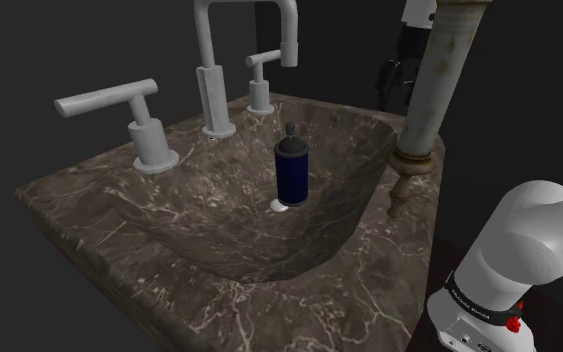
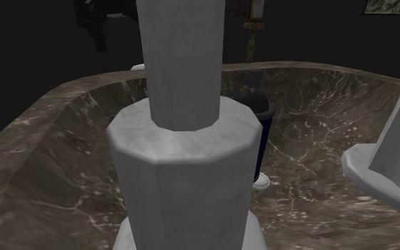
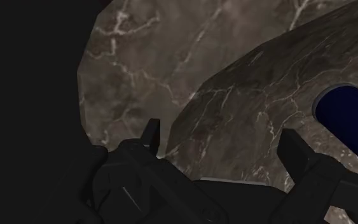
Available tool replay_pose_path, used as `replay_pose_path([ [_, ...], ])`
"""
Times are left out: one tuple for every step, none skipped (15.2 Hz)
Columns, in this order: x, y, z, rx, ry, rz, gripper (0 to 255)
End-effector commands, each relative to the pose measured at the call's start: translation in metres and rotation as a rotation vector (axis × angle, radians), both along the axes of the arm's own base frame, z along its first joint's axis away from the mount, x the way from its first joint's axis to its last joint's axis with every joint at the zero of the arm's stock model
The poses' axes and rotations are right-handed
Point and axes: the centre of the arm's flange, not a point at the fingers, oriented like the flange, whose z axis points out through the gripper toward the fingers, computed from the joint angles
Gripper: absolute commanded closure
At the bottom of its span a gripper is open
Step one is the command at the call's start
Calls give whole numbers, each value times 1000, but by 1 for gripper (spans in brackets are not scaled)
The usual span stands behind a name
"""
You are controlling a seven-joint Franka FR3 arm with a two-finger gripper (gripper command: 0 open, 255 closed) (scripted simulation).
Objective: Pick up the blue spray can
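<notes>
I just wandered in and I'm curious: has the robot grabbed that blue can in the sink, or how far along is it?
Done: nothing yet. The blue spray can stands upright in the marble sink, untouched. In hand: the gripper is open and looks down at the sink, with the can off to one side of its fingers, not between them. Left: line up on the can, close around it and lift it.

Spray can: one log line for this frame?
object: blue spray can, upright in sink basin | fingers: open, off the can | grasp: none | stage: pre-grasp
</notes>
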Motion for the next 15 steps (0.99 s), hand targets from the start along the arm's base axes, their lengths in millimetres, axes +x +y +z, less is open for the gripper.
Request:
replay_pose_path([
  [0,0,0,0,0,0,0],
  [5,11,-1,16,32,-38,0],
  [10,22,-1,33,64,-77,0],
  [16,32,-2,49,96,-115,0],
  [22,43,-2,66,128,-154,0],
  [29,53,-3,82,160,-192,0],
  [36,63,-4,99,192,-230,0],
  [43,72,-5,115,224,-269,0],
  [51,82,-5,132,257,-307,0],
  [59,91,-6,148,289,-346,0],
  [67,99,-7,165,321,-384,0],
  [76,108,-9,181,353,-423,0],
  [84,116,-10,198,385,-461,0],
  [93,124,-11,214,417,-499,0],
  [103,131,-13,231,449,-538,0],
])
